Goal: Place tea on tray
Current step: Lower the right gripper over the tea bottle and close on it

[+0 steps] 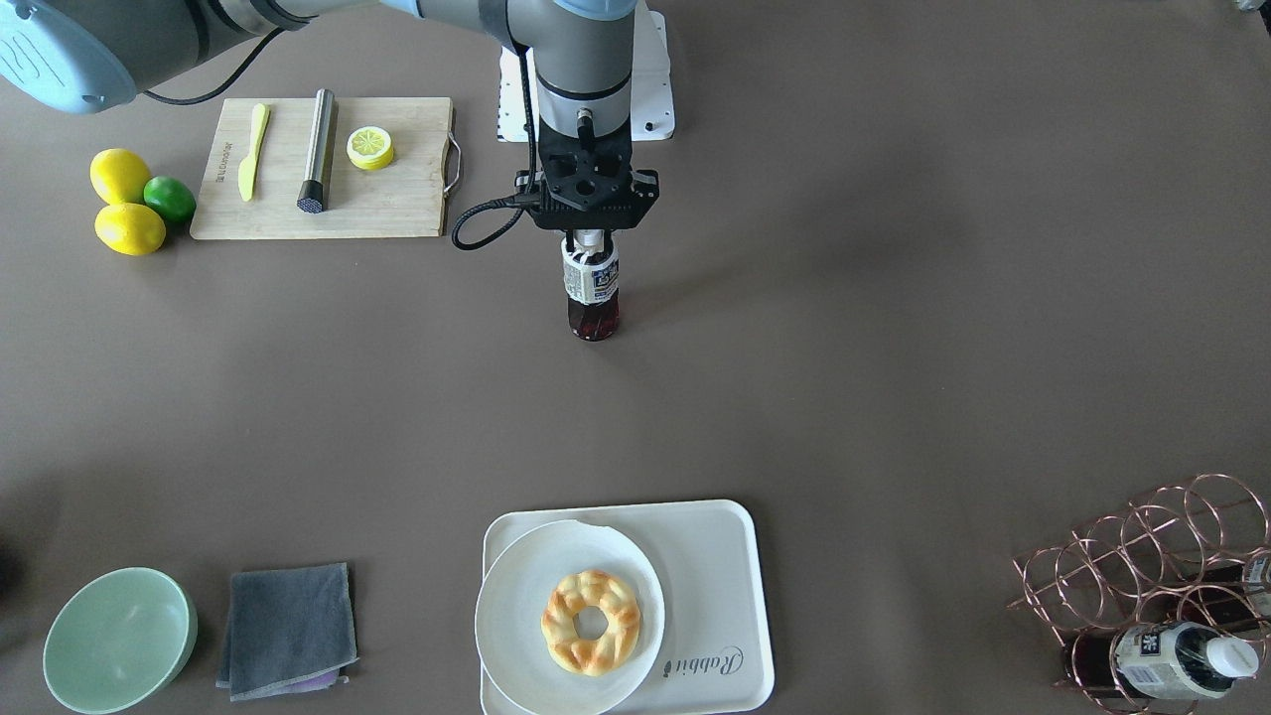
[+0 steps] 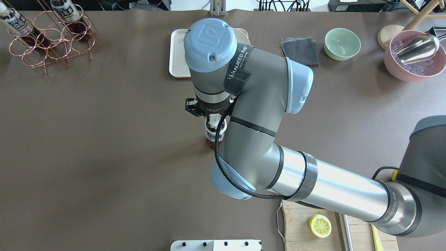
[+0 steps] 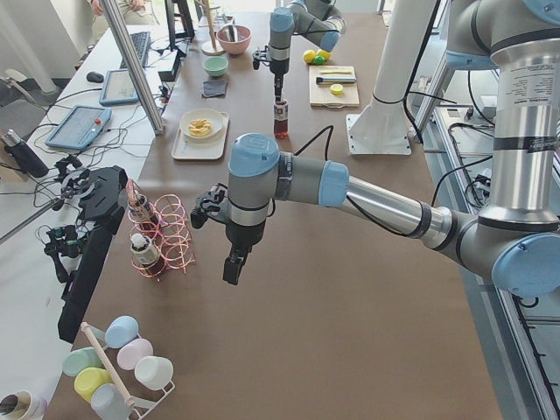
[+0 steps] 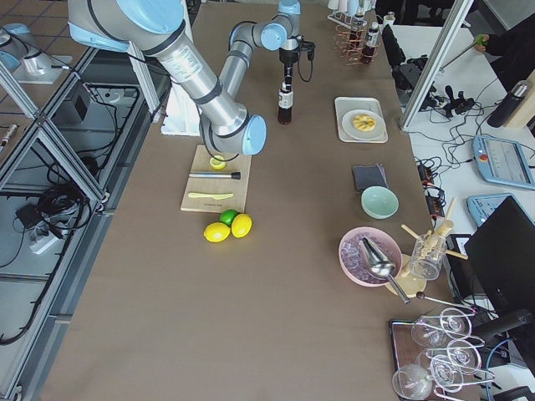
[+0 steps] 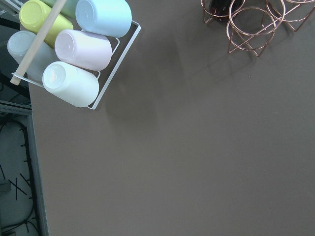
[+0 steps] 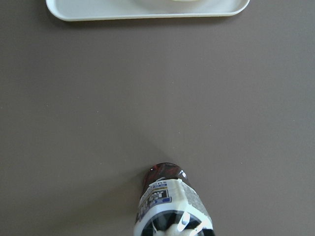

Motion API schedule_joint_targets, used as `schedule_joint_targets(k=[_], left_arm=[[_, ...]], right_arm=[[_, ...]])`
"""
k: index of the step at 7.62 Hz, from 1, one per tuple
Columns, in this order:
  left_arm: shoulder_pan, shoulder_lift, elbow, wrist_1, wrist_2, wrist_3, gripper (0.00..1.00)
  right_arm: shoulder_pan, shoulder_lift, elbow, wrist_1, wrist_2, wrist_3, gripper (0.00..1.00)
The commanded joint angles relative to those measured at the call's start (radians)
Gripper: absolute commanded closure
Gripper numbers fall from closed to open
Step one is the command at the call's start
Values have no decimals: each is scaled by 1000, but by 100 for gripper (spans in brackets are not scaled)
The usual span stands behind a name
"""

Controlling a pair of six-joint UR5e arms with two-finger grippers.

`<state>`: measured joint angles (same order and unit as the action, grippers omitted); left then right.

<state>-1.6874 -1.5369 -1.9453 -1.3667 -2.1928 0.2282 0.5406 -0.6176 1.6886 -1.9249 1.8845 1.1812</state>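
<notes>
Upright tea bottle (image 1: 592, 293) mid-table, well apart from cream tray (image 1: 710, 566).

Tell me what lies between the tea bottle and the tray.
Nothing: only bare brown table separates the tea from the tray, plainest in the right wrist view.

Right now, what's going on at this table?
The right gripper has its part-open fingers around the top of the upright tea at mid-table, well short of the tray, which carries a plate with a doughnut. The left gripper hangs over the table beside the bottle rack.
</notes>
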Motion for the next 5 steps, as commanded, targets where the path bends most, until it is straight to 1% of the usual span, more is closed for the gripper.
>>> schedule_joint_targets(k=[1,2,3,4,5], left_arm=[[0,0,0,0,-1,0,2],[0,-2,2,0,-1,-1,2],[0,-2,2,0,-1,-1,2],[0,-2,2,0,-1,-3,2],[0,-2,2,0,-1,-3,2]], right_arm=[[-1,-1,29,-22,5,2,58],[-1,1,29,-23,7,3,75],[-1,-1,39,-23,10,3,91],[-1,-2,37,-23,10,3,90],[-1,-2,36,-23,10,3,97]])
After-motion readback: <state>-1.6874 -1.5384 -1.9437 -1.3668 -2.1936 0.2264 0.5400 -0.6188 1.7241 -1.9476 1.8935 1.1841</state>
